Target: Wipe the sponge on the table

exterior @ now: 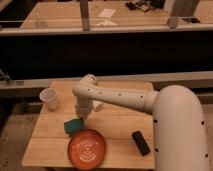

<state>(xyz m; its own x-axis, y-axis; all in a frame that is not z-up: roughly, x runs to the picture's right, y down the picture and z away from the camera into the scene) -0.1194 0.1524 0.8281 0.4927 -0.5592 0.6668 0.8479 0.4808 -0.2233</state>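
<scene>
The teal-green sponge (74, 125) lies on the light wood table (117, 122), left of centre and just behind the orange plate. My white arm reaches in from the right, bends at the table's back edge and points down. The gripper (82, 115) hangs at the sponge's upper right edge, touching it. It holds the sponge.
An orange plate (87, 148) sits at the front of the table, a white cup (49, 97) at the back left corner, and a small black block (141, 142) at the front right. A long wooden workbench (60, 15) with metal rails runs behind.
</scene>
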